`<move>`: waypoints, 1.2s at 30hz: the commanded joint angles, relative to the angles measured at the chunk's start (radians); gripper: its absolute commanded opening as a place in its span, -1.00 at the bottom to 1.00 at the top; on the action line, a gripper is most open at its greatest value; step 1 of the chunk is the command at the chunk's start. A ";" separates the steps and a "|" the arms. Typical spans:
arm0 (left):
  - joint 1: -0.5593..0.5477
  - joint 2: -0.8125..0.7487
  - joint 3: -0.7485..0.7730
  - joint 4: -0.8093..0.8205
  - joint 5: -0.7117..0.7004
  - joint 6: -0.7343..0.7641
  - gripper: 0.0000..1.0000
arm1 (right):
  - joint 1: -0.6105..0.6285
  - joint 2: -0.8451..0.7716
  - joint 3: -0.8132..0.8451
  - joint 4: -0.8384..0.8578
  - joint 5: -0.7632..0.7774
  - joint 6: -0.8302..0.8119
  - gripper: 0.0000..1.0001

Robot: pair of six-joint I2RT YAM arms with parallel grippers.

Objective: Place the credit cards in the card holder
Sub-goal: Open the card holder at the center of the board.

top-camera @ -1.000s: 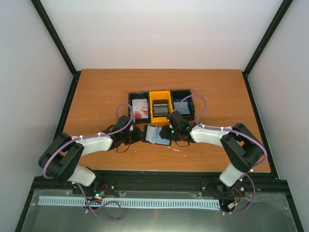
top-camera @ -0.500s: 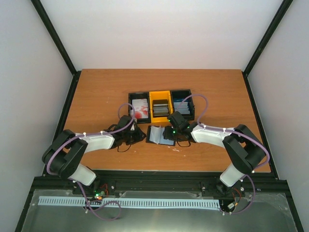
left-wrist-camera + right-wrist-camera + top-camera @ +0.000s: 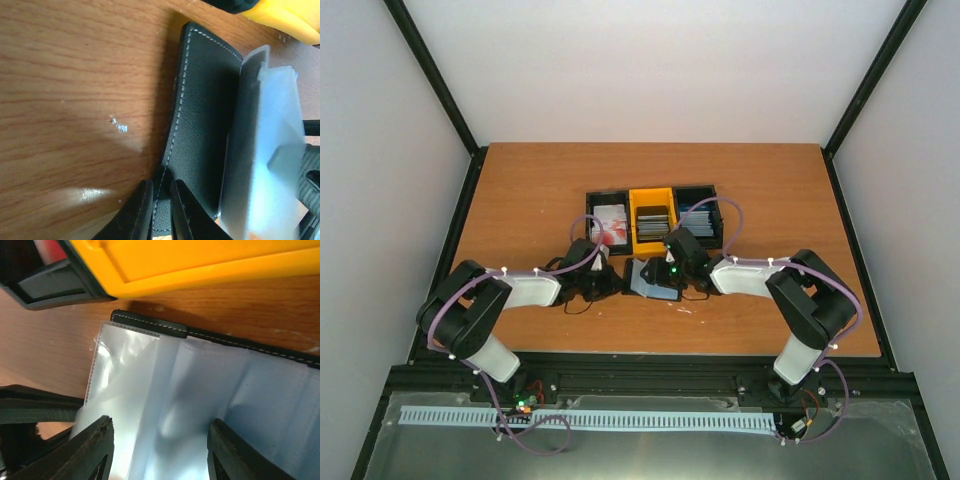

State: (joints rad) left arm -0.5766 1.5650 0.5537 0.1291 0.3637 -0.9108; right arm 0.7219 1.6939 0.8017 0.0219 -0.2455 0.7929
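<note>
The left gripper (image 3: pixel 160 186) has its fingers (image 3: pixel 142 212) drawn almost together on the stitched near edge of the card holder (image 3: pixel 200 125). The black leather runs down into the thin slit between them. The holder lies on the table (image 3: pixel 540 190) between the two grippers, with its pale blue-grey lining (image 3: pixel 200 390) showing on the side toward the right gripper (image 3: pixel 160 422). That gripper is about half open, one finger on either side of a stretch of the lining; whether they press on it cannot be told.

Just past the holder's far edge sits the yellow bin (image 3: pixel 200 260), flanked by two black bins (image 3: pixel 608 197), all three side by side in a row. The credit cards (image 3: pixel 610 222) lie in them: white with red in the left black one, dark in the yellow, blue in the right.

The table top is orange-brown wood grain, with a few pale specks (image 3: pixel 119 125) near the left fingers. Plain white walls (image 3: pixel 650 70) rise on three sides, with black posts (image 3: pixel 435 80) slanting up at the corners.
</note>
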 commanded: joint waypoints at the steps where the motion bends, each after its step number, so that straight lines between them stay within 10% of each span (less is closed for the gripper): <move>1: 0.003 0.007 0.006 0.009 -0.008 -0.019 -0.76 | 0.005 0.007 -0.022 0.125 -0.104 0.019 0.02; 15: 0.004 -0.155 -0.041 -0.101 -0.220 -0.083 -0.77 | -0.001 0.037 -0.032 0.306 -0.226 0.052 0.04; 28: 0.004 -0.193 -0.031 -0.011 -0.132 -0.003 -0.67 | -0.025 -0.192 -0.024 -0.204 0.125 -0.003 0.12; 36: 0.004 -0.132 -0.012 0.032 -0.058 0.003 -0.66 | -0.028 -0.133 -0.044 -0.191 0.108 0.028 0.15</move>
State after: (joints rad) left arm -0.5758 1.3983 0.5022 0.1162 0.2504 -0.9291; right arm 0.6987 1.5391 0.7574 -0.1299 -0.1684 0.8055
